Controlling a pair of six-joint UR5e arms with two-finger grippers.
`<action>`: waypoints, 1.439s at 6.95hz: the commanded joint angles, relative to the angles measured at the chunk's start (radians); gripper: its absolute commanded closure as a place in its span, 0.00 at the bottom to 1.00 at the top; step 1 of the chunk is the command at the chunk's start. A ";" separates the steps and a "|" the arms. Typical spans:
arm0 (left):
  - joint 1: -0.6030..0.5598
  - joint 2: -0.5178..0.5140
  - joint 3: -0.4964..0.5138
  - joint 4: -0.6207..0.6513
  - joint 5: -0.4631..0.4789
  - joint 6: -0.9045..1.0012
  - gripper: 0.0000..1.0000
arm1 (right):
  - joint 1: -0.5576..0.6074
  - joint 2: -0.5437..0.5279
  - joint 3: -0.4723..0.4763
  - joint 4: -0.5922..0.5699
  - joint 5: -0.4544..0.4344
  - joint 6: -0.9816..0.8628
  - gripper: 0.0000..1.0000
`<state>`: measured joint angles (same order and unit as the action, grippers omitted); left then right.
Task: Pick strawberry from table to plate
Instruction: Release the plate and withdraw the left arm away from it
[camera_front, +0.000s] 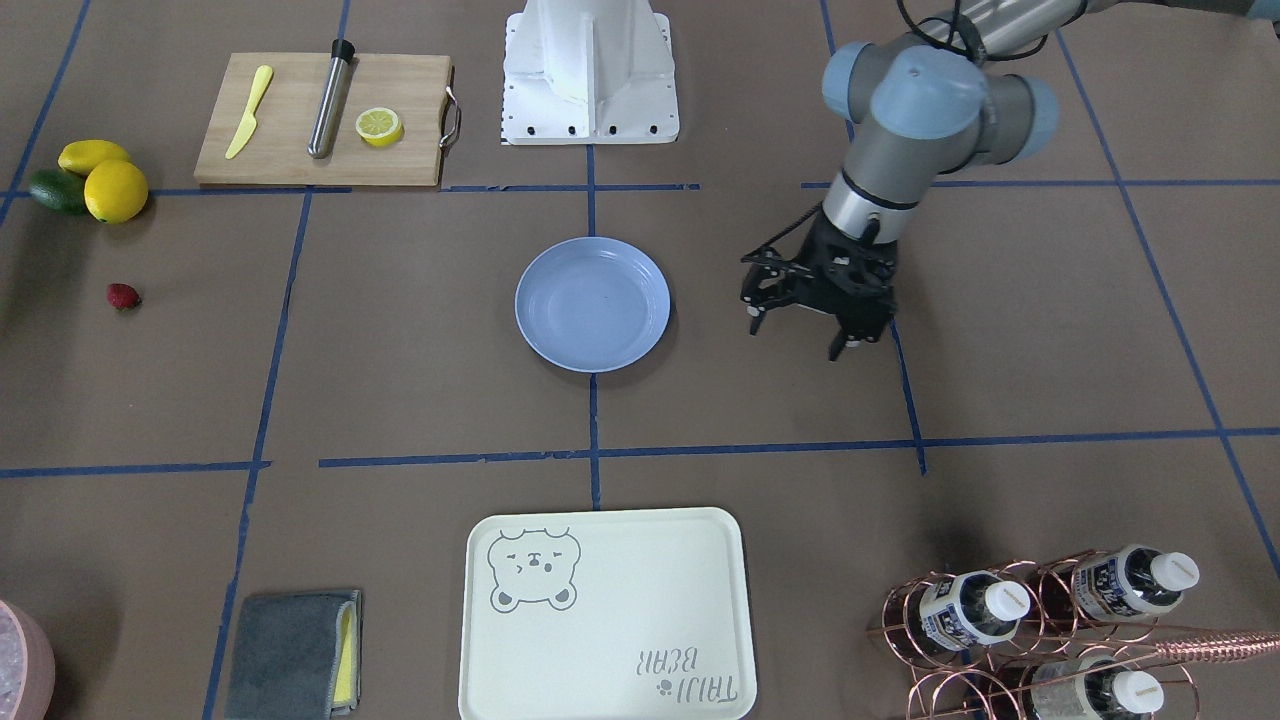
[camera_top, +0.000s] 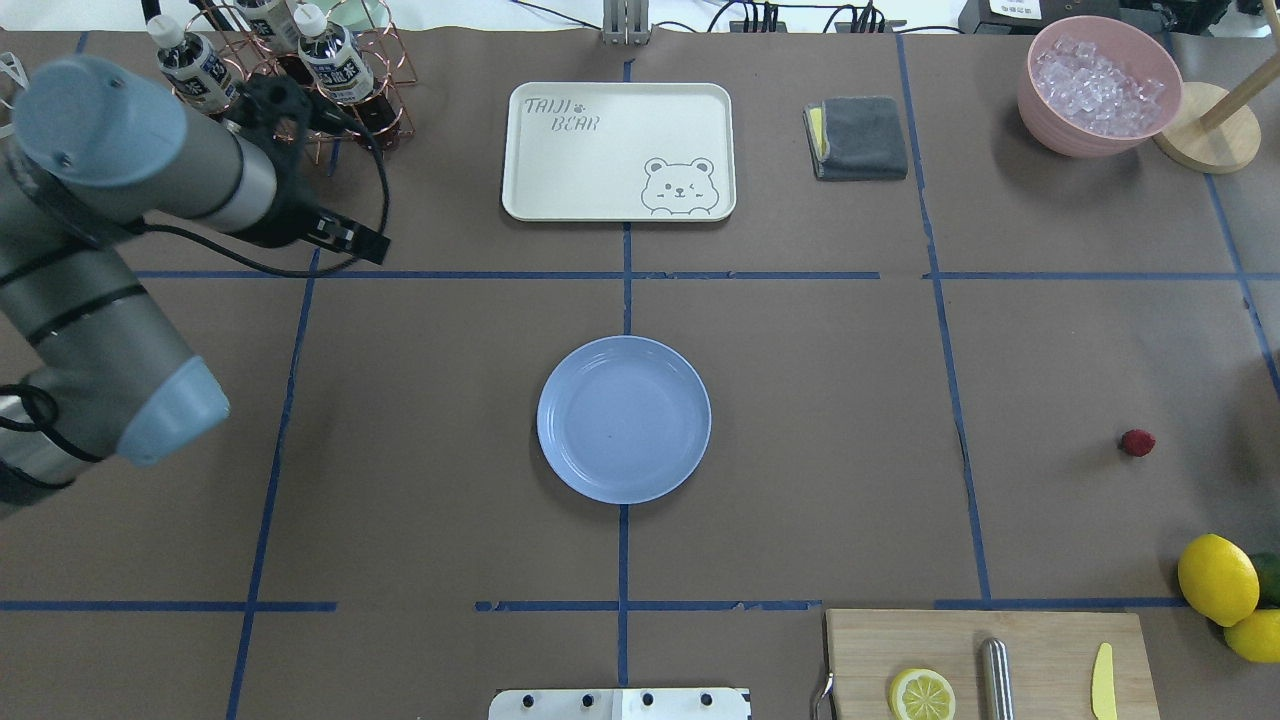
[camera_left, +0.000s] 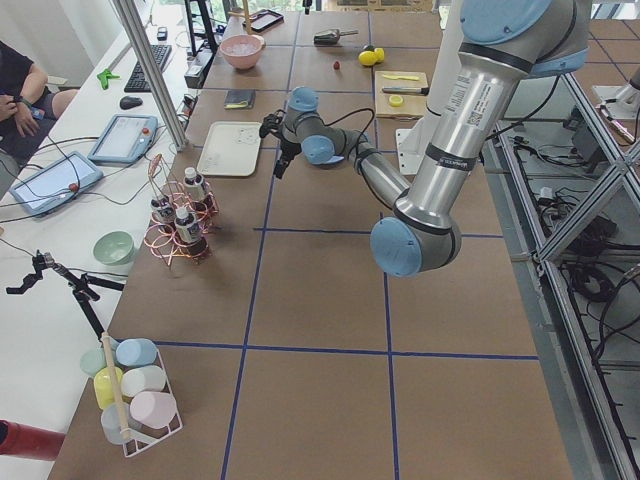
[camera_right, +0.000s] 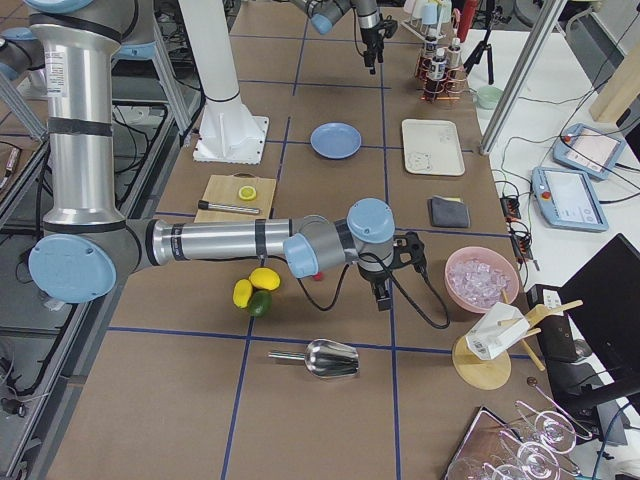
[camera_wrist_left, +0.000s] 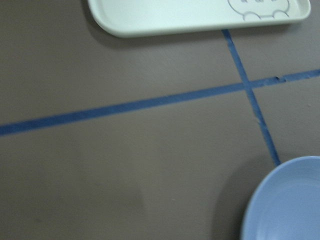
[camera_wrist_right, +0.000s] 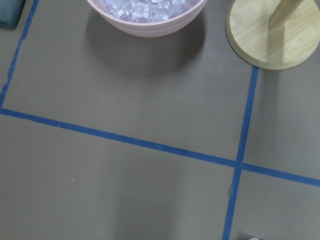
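The strawberry is a tiny dark-red berry lying alone on the brown table, just forward of the lemons. The light-blue plate rests empty at the table's centre; its rim fills a corner of the left wrist view. My left gripper hovers beside the plate, on the side away from the strawberry, open with nothing between its fingers. My right gripper shows only in the exterior right view, above the table near the ice bowl; it is open.
Two lemons and an avocado sit near the strawberry. A wooden board carries a knife, a metal rod and a lemon half. The bear tray, grey cloth, ice bowl, wooden stand and bottle rack line the far side.
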<state>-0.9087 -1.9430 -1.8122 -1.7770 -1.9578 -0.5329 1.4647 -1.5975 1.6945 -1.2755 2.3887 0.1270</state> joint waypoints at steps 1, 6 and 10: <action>-0.401 0.134 0.076 0.092 -0.341 0.429 0.00 | -0.027 0.004 0.049 0.001 0.001 0.000 0.00; -0.777 0.324 0.226 0.279 -0.360 0.815 0.00 | -0.052 -0.002 0.089 -0.001 -0.002 0.005 0.00; -0.791 0.406 0.145 0.277 -0.371 0.806 0.00 | -0.371 -0.024 0.184 0.002 -0.231 0.358 0.00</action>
<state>-1.6996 -1.5402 -1.6610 -1.5010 -2.3238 0.2744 1.2129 -1.6081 1.8485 -1.2746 2.2816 0.3384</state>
